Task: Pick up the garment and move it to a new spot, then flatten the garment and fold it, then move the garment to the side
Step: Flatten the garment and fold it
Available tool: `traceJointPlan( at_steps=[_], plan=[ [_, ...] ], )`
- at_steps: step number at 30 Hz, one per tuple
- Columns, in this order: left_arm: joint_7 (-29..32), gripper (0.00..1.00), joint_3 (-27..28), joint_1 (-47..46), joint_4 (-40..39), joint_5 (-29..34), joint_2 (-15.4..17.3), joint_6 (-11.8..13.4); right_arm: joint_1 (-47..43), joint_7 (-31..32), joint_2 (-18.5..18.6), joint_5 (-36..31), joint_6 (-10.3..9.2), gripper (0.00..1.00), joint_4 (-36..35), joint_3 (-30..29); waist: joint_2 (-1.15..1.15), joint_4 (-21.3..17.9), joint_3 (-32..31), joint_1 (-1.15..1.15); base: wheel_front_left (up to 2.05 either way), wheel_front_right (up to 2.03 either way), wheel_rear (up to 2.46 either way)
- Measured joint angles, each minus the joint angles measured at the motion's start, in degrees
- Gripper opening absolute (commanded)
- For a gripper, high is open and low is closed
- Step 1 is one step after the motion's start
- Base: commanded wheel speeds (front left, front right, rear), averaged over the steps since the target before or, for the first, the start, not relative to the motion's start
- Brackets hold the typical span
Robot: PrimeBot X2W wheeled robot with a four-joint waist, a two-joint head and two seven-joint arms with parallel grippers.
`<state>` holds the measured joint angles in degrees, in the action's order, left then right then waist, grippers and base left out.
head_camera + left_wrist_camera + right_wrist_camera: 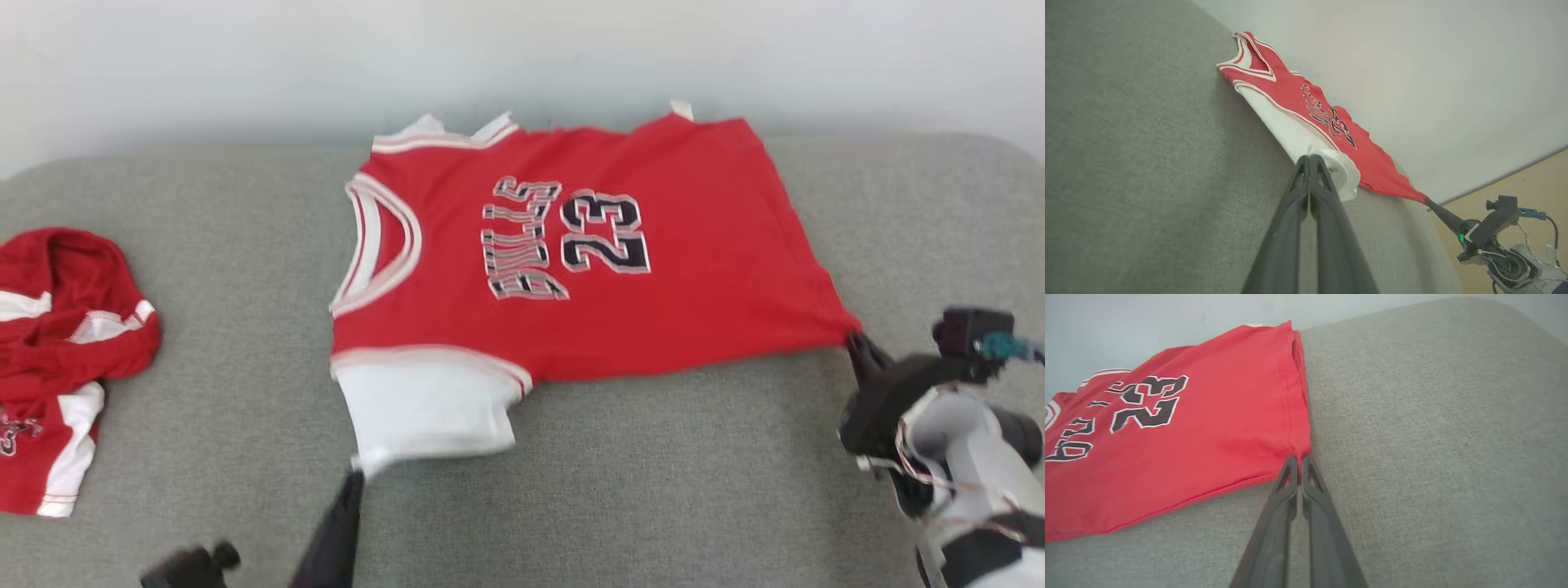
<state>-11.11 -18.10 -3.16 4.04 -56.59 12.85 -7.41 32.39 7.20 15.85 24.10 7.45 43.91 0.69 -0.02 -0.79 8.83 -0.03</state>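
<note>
The garment [571, 269] is a red jersey with white sleeves and black "23" lettering, spread sideways on the grey cushion, neck to the left and hem to the right. My left gripper [356, 476] is shut on the tip of its near white sleeve [1339, 171], which curls at the pinch. At the right, my right gripper [854, 336] is shut on the near hem corner [1300, 451], and the cloth pulls to a point there. The jersey [1310, 106] looks stretched between the left gripper [1309, 157] and the right gripper [1298, 458].
A second red and white garment [57, 351] lies crumpled at the left edge of the grey cushion [653, 490]. A pale wall [522, 57] rises right behind the jersey. Bare cushion lies in front of the jersey and to its right.
</note>
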Motion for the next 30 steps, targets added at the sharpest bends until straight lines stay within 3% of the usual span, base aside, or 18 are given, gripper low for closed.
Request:
traceJointPlan(
  at_steps=[9, 13, 19, 23, 30],
  plan=[
    [5.95, 0.00, -3.11, 7.66, -0.34, -2.57, 1.57, 1.01, -14.23, 9.68, -1.05, -7.04, 0.01, 0.00, -12.02, -7.56, 0.01, 1.04, -2.51, 0.02, 0.00, 0.00, 0.00],
    [8.62, 0.00, -3.05, 8.34, -1.31, -3.69, 3.20, 1.86, -22.68, 14.88, -5.43, -9.90, 0.01, 0.00, -23.32, -14.32, 0.01, 1.76, -2.44, 0.02, 0.00, 0.00, 0.00],
    [11.43, 0.00, -1.60, 10.37, -5.49, -7.24, 5.20, 2.26, -28.85, 19.27, -9.25, -11.14, 0.01, 0.00, -35.76, -18.01, 0.02, 1.46, -2.19, 0.02, 0.00, 0.00, 0.00],
    [11.83, 0.00, -1.35, 9.73, -8.08, -9.32, 4.69, 1.57, -29.49, 21.13, -10.29, -11.43, 0.01, 0.00, -39.30, -17.72, 0.02, 0.99, -1.67, 0.02, 0.00, 0.00, 0.00],
    [17.63, 0.00, -1.77, 11.59, -9.93, -11.56, 7.65, 4.72, -30.60, 22.63, -11.01, -15.22, 0.01, 0.00, -41.64, -20.05, 0.02, 0.36, -1.08, 0.02, 0.00, 0.00, 0.00]
  ],
)
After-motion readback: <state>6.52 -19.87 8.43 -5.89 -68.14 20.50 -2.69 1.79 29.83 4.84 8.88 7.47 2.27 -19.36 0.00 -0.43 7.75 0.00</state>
